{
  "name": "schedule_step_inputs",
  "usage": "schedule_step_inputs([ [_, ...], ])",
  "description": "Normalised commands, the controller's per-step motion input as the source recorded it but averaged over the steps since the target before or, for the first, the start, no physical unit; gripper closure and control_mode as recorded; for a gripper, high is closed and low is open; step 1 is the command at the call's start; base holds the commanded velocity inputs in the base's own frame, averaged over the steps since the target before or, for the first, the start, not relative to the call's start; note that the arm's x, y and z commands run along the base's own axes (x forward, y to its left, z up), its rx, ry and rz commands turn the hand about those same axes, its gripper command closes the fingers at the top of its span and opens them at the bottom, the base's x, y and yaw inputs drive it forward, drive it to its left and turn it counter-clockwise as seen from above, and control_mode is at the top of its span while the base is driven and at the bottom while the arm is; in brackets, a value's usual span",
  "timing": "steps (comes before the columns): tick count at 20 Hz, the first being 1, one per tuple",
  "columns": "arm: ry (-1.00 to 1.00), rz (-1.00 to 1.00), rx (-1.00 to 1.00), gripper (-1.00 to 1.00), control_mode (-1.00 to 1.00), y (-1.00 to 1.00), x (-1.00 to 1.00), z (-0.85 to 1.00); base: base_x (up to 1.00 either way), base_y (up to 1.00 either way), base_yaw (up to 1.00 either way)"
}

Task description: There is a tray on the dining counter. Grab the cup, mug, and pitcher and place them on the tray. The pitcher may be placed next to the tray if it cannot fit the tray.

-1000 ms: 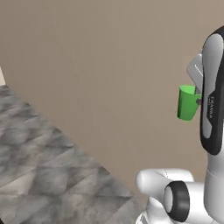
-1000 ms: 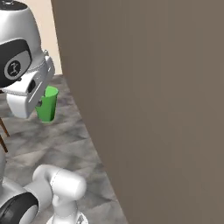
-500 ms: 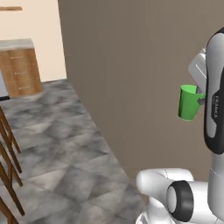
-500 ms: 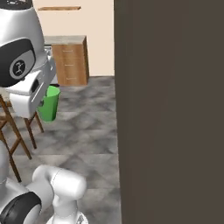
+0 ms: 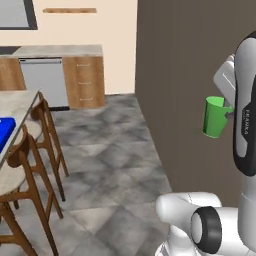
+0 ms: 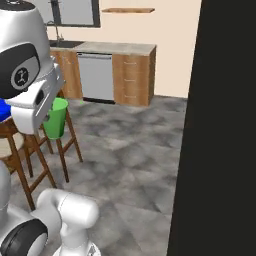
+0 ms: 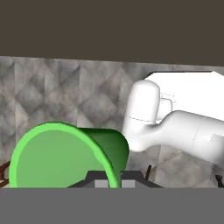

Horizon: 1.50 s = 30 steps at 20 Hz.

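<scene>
Beside a dark wall [image 5: 185, 90], fingers [image 7: 114, 178] clamp the cup [image 5: 215, 117], chairs [image 5: 37, 150] ahead.

Glossy white arm [image 5: 247, 100] of rounded links, with a long dark grey panel lettered FRANKA down its side. Pale grey round joint cap [image 5: 206, 229] ringed in black at the shoulder, above a bulbous white base [image 6: 70, 212]. Black patch with a small white emblem on the upper link [image 6: 22, 75]. Boxy pale grey hand [image 6: 35, 102].
</scene>
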Motion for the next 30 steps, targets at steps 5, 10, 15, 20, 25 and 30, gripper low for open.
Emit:
schedule_step_inputs([
  [5, 0.0, 0.0, 0.0, 1.0, 1.0, 0.0, 0.0, 0.0, 1.0, 0.0, 0.35],
  [10, 0.0, 0.0, 0.0, 1.0, 1.0, 0.0, 0.0, 0.0, 1.0, 0.0, 0.25],
  [15, 0.0, 0.0, 0.0, 1.0, 1.0, 0.0, 0.0, 0.0, 1.0, 0.0, 0.23],
  [20, 0.0, 0.0, 0.0, 1.0, 1.0, 0.0, 0.0, 0.0, 0.99, 0.0, 0.48],
  [25, 0.0, 0.0, 0.0, 1.0, 1.0, 0.0, 0.0, 0.0, 0.67, -0.01, 0.77],
  [30, 0.0, 0.0, 0.0, 1.0, 1.0, 0.0, 0.0, 0.0, 0.54, -0.12, 0.82],
])
